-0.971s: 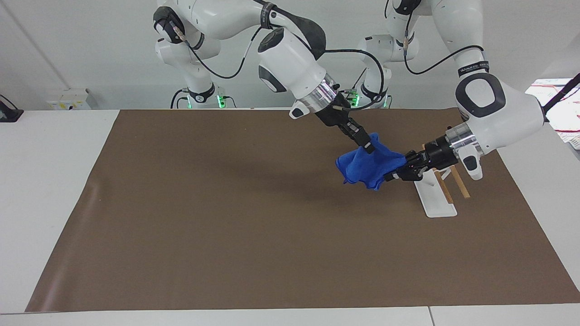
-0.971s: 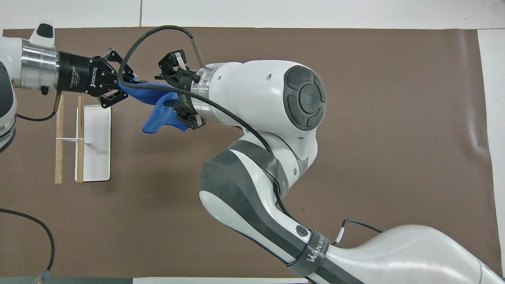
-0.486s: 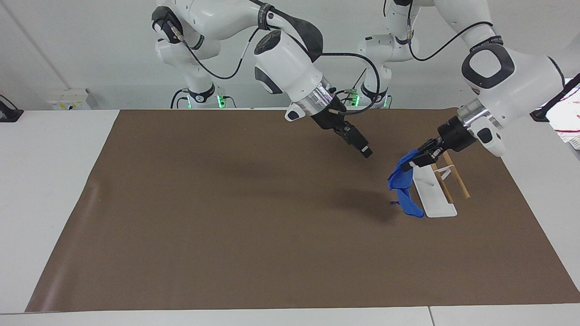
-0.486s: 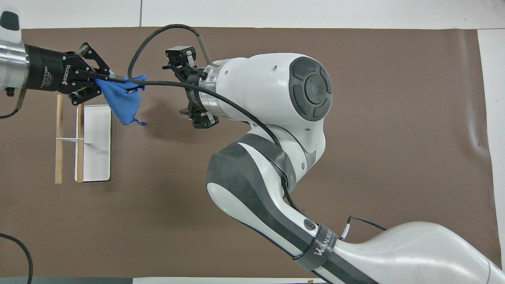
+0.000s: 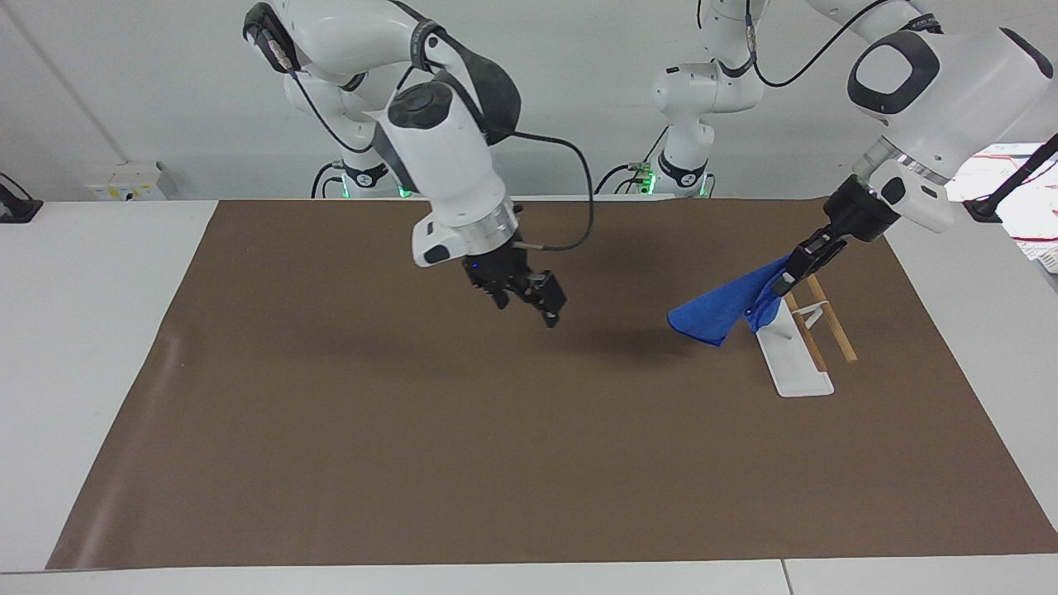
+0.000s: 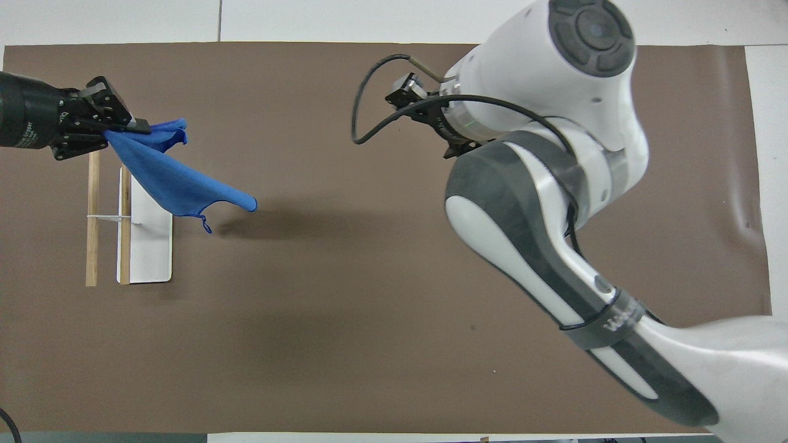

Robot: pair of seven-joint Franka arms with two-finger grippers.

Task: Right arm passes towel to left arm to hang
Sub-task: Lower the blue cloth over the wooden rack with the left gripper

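Note:
My left gripper (image 5: 795, 266) is shut on one edge of the blue towel (image 5: 717, 311) and holds it up in the air. The towel fans out from the gripper toward the middle of the table, clear of the mat, with its thin loop dangling (image 6: 205, 224). The gripper (image 6: 126, 126) and towel (image 6: 169, 181) are over the end of the hanging rack that lies farther from the robots. The rack has a white base (image 5: 795, 368) and two wooden rails (image 5: 833, 329). My right gripper (image 5: 529, 302) is open and empty over the middle of the mat, well apart from the towel.
A brown mat (image 5: 397, 463) covers most of the white table. The rack (image 6: 148, 252) stands near the left arm's end of the mat. Papers (image 5: 1029, 211) lie off the mat at that end. The right arm's gripper (image 6: 523, 203) hangs over the mat's middle.
The right gripper let go of the towel and drew back to the mat's middle. The left gripper, still shut on the towel, rose and pulled back over the rack; the towel swung out.

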